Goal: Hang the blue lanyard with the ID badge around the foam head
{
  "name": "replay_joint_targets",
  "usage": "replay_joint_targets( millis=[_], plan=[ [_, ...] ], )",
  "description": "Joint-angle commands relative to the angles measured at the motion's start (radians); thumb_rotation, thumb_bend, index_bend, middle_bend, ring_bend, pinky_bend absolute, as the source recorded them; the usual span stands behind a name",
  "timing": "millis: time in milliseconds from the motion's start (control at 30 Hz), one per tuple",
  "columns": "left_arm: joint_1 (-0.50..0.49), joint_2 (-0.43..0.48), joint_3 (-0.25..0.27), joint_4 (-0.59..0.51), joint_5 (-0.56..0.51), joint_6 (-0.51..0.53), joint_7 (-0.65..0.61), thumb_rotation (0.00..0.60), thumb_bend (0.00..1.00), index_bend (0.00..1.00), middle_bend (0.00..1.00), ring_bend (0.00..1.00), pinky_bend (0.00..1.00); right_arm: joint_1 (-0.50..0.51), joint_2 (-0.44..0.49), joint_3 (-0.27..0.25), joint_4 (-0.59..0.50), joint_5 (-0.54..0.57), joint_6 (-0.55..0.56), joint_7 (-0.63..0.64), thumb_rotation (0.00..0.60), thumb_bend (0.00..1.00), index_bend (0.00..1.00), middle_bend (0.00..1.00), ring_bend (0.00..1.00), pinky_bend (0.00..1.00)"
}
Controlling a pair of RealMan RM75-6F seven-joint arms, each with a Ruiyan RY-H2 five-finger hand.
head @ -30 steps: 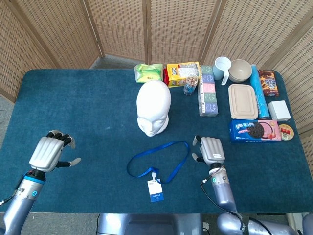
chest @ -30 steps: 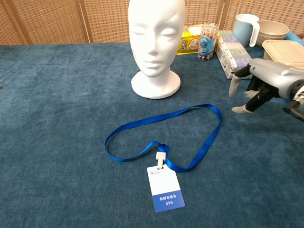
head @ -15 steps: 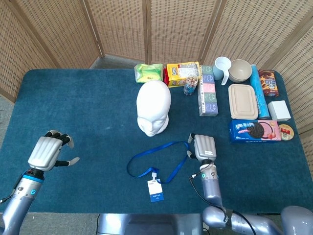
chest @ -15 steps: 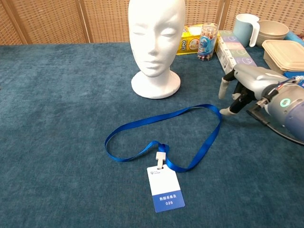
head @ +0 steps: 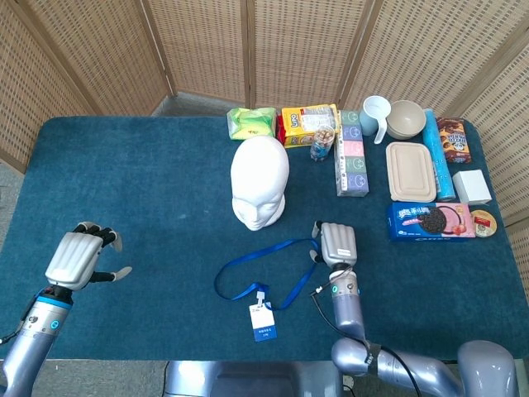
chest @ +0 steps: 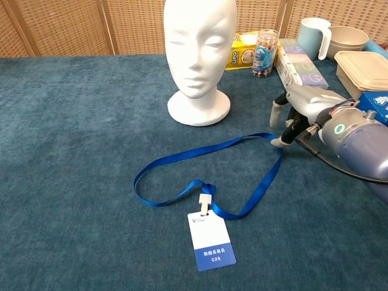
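Observation:
The white foam head [head: 259, 183] [chest: 199, 56] stands upright in the middle of the table. In front of it the blue lanyard [head: 285, 252] [chest: 206, 151] lies in a flat loop, its ID badge [head: 263, 322] [chest: 210, 240] at the near end. My right hand [head: 335, 244] [chest: 300, 108] hovers at the loop's right end, fingers [chest: 276, 113] partly open and the hand nearly level, a fingertip just at the strap; it holds nothing. My left hand [head: 80, 256] is far to the left above bare cloth, fingers loosely apart and empty; the chest view does not show it.
Along the back and right stand snack bags [head: 309, 122], a clear jar of small snacks, a tissue box [head: 351, 152], a mug [chest: 313, 35], a bowl [head: 406, 118], a lidded container [head: 411, 171] and a cookie pack [head: 430, 220]. A wicker screen [head: 273, 41] closes the back.
My right hand has moved a little left and down until its fingers reached the right end of the lanyard loop. The left hand drifted slightly down-left. The lanyard has not moved.

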Motion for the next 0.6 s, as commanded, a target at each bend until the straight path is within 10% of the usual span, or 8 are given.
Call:
replay_joint_targets(
  millis=[33, 600],
  plan=[
    [-0.001, -0.001, 0.001, 0.002, -0.002, 0.000, 0.000, 0.459, 0.14, 0.53, 0.50, 0.43, 0.29, 0.011, -0.012, 0.004, 0.022, 0.008, -0.010, 0.003, 0.600, 0.27, 0.47, 1.00, 1.00, 1.00],
    [-0.007, -0.007, 0.006, 0.011, -0.014, -0.003, -0.010, 0.455, 0.14, 0.53, 0.50, 0.43, 0.29, 0.038, -0.039, 0.000, 0.094, 0.017, -0.026, -0.005, 0.600, 0.30, 0.48, 1.00, 1.00, 1.00]
  ],
)
